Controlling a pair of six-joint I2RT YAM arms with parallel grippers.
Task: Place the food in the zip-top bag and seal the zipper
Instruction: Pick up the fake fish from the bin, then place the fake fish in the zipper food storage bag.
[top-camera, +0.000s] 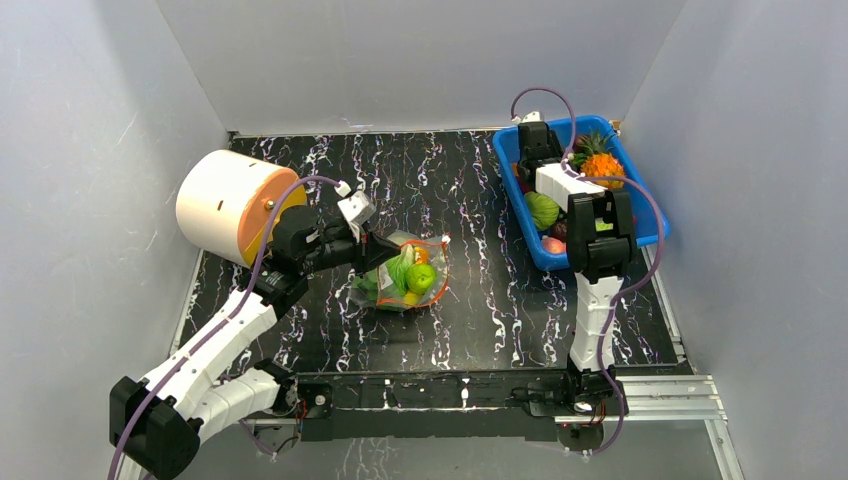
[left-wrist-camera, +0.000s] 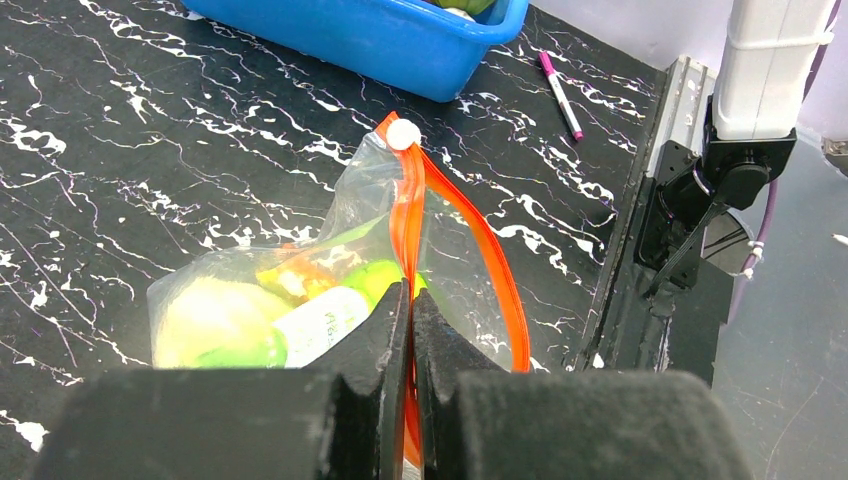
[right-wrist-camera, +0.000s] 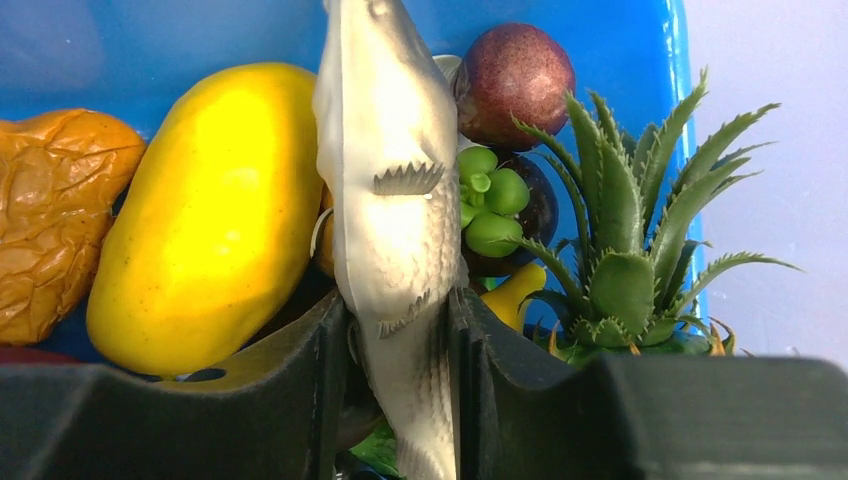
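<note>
Black white-veined table (top-camera: 480, 310). White-and-orange cylinder (top-camera: 225, 205) upper left, blue bin (top-camera: 648, 212) upper right, clear zip-top bag (top-camera: 405, 275) centre, pink marker (left-wrist-camera: 561, 95) near right edge.

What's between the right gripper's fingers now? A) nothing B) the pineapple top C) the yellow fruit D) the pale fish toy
D: in the right wrist view the pale fish toy stands between the fingers of the right gripper, which press on both of its sides. The yellow fruit lies just beside it in the blue bin, outside the grip.
</note>
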